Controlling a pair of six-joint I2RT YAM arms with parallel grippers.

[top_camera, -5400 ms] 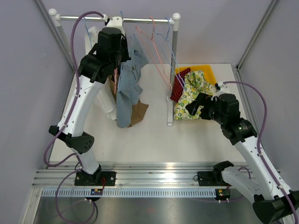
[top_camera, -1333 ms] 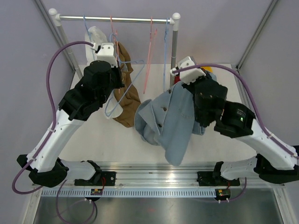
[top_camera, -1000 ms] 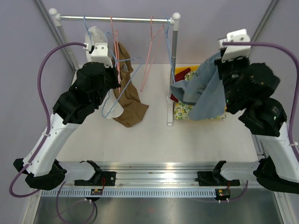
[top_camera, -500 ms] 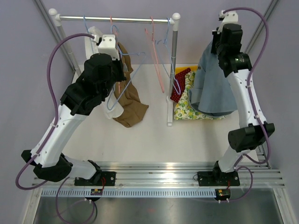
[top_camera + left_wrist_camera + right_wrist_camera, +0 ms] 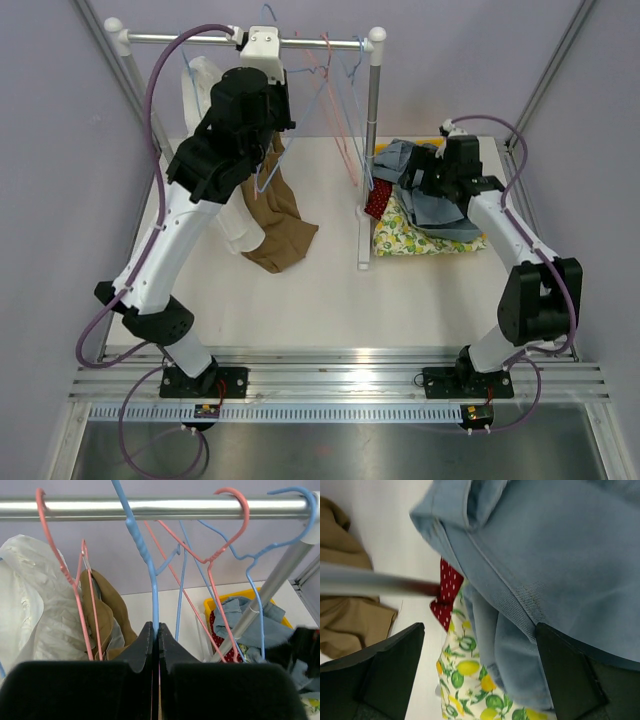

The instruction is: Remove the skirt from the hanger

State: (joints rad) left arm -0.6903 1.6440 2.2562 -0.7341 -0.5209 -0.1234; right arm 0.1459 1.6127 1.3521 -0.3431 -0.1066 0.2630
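Our right gripper (image 5: 480, 630), spread, hangs over the denim skirt (image 5: 560, 555) lying in the bin (image 5: 212, 603) at the far right corner of the table (image 5: 330, 290); our left gripper (image 5: 155, 635) pinches the bare blue hanger (image 5: 145, 560).

The top external camera looks steeply down from above and behind the arm bases (image 5: 205, 381), with the clothes rail (image 5: 300, 42) across its upper frame. The left wrist camera sits close under that rail, facing forward and somewhat down. The right wrist camera looks down from very near the denim skirt (image 5: 560, 570). All three views share the skirt.
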